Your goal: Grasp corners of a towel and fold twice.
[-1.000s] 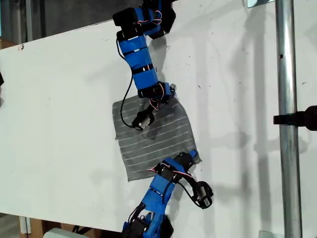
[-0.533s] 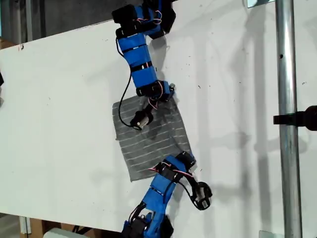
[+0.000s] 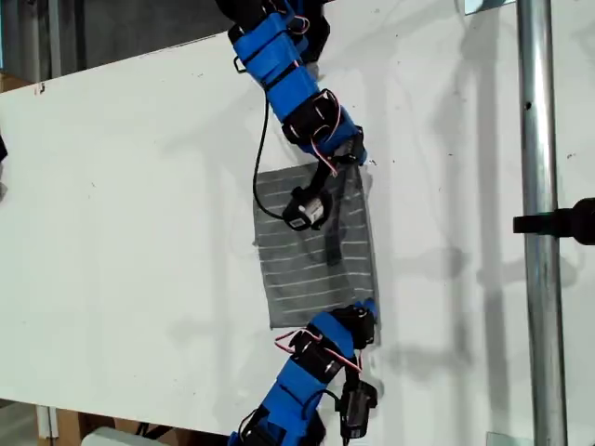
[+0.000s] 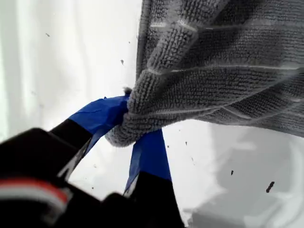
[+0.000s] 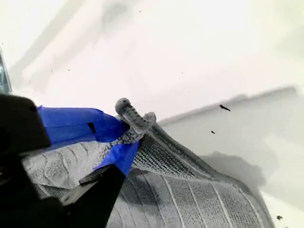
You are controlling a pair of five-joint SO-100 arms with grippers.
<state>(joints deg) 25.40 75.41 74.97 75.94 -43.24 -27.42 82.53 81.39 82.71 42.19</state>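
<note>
Showing the first fold beginning: both grippers, first (image 4: 130, 130) and second (image 5: 124, 129), have their jaws clenched on corners of the grey striped towel (image 3: 311, 246) lying on the white worktop (image 3: 121, 186), which next must be carried across to the opposite edge.

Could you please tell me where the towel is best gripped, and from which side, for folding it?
Grip the towel at its corners, coming down from above with one finger on each side of the cloth. The middle lies flat on the table, while a thin rounded corner offers a pinchable tip. My first hand and my second hand each pinch one that way.
</note>
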